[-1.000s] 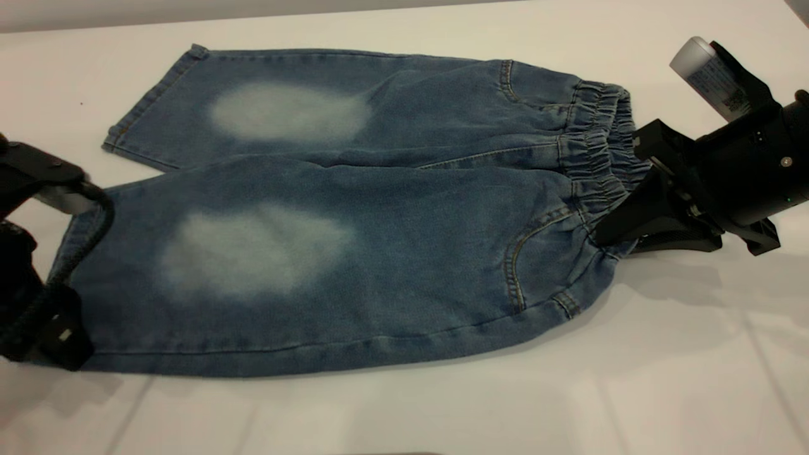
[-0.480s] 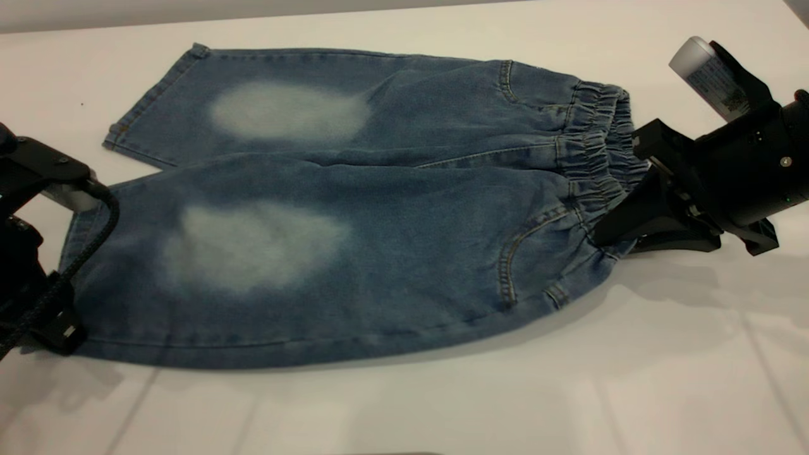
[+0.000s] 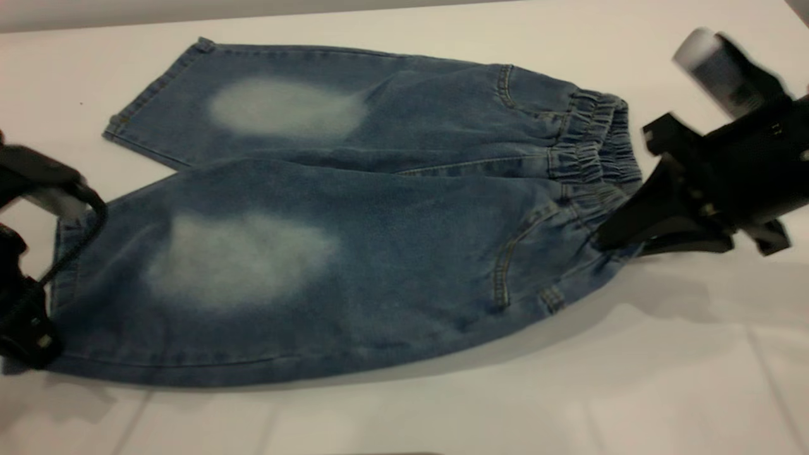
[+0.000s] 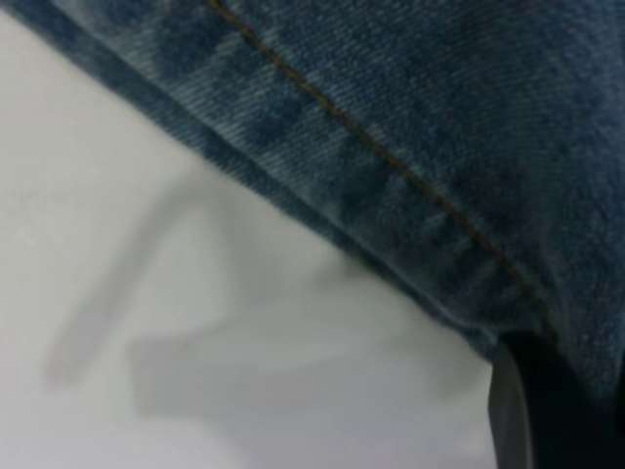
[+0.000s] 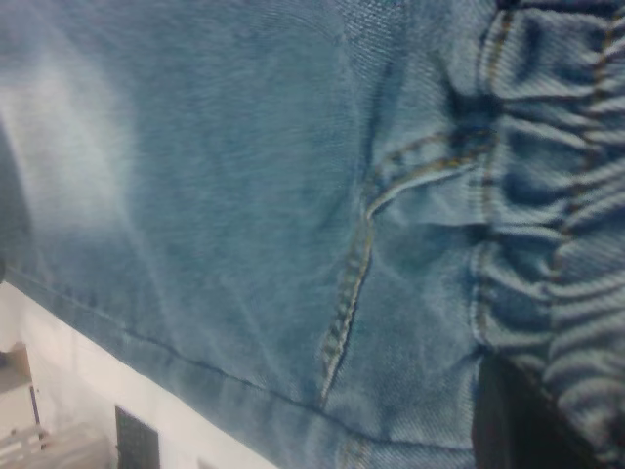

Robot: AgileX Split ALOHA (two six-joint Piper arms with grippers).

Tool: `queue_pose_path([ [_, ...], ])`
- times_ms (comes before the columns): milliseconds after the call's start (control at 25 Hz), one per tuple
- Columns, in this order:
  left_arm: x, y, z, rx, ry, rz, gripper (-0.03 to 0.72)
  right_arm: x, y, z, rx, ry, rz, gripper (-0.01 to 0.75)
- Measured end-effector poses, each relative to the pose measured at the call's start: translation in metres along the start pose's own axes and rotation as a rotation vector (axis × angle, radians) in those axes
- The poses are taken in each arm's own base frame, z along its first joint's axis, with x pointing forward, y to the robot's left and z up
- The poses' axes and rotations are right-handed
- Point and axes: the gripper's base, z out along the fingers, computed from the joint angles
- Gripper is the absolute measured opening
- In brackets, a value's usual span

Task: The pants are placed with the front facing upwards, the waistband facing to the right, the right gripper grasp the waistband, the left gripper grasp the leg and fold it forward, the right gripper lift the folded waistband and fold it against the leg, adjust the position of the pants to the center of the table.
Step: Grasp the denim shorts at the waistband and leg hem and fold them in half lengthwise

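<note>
The pants (image 3: 354,215) lie front up across the middle of the table (image 3: 632,392), legs toward its left edge and the waistband (image 3: 594,164) toward its right. The right gripper (image 3: 607,237) is clamped on the waistband's near end, raising that corner slightly. At the left edge, the left gripper (image 3: 38,341) grips the hem of the near leg (image 3: 240,278).
</note>
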Motion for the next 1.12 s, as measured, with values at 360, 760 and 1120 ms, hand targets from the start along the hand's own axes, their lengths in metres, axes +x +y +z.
queue_pose_path([
  [360,0.000,-0.004,-0.079,-0.046,-0.138,0.011,0.042,0.056,0.013,-0.038,0.007,0.006,0.041,0.044],
  [760,-0.012,0.005,-0.127,-0.198,-0.359,-0.003,0.042,0.072,0.020,-0.042,-0.098,-0.026,0.268,0.044],
  [1120,-0.088,0.046,-0.098,-0.216,-0.369,0.009,0.042,0.023,0.037,-0.046,-0.205,-0.133,0.438,0.045],
])
